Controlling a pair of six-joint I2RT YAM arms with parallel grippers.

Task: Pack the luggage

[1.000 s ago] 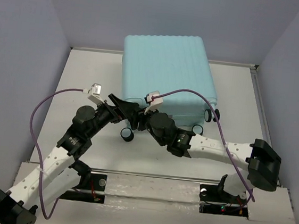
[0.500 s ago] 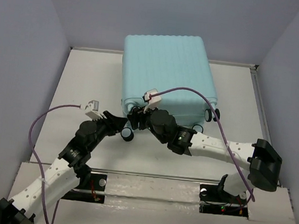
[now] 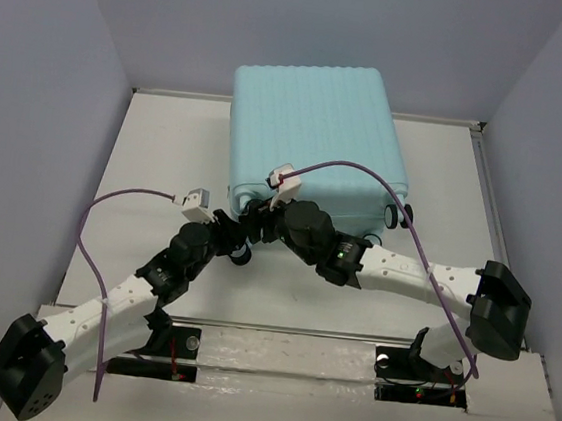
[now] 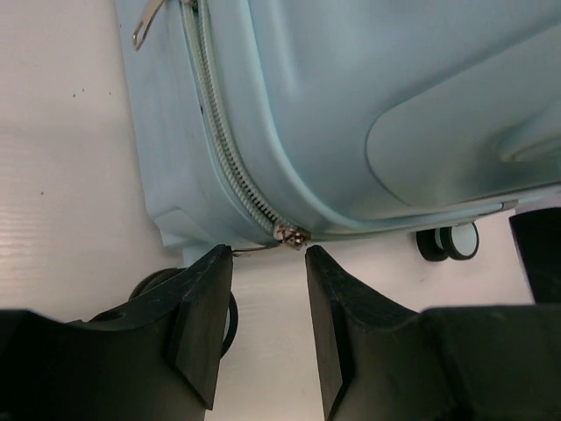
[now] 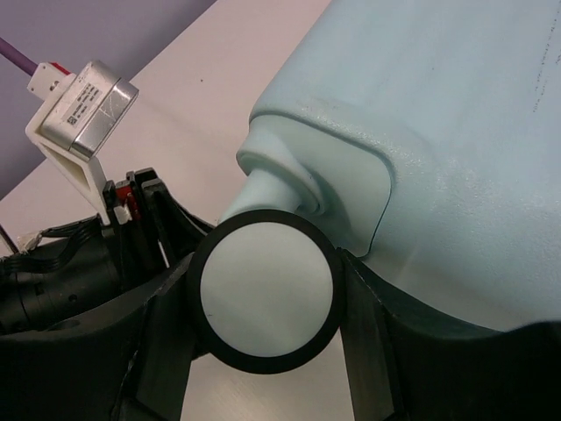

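The pale mint-blue luggage [image 3: 314, 139] lies closed and flat at the back of the table, ribbed shell up. My right gripper [image 5: 266, 303] is shut on the black-and-white wheel [image 5: 263, 276] at its near left corner, one finger on each side. My left gripper [image 4: 267, 263] is open just short of the same corner, nothing between its fingers. The metal zipper slider [image 4: 291, 234] sits right beyond the fingertips, and its thin pull tab [image 4: 250, 249] reaches toward the left fingertip [image 4: 210, 263]. From above, both grippers meet at that corner, left gripper [image 3: 230, 235], right gripper [image 3: 259, 225].
Two more wheels [image 3: 398, 215] stick out at the suitcase's near right corner. A second zipper pull [image 4: 145, 19] hangs farther along the zip. Purple cables [image 3: 365, 179] arc over the arms and the suitcase. Tall walls [image 3: 482, 161] border the white table.
The left arm has come down to the suitcase's near left corner, and its jaws have narrowed from wide open. The right arm has stayed holding the wheel.
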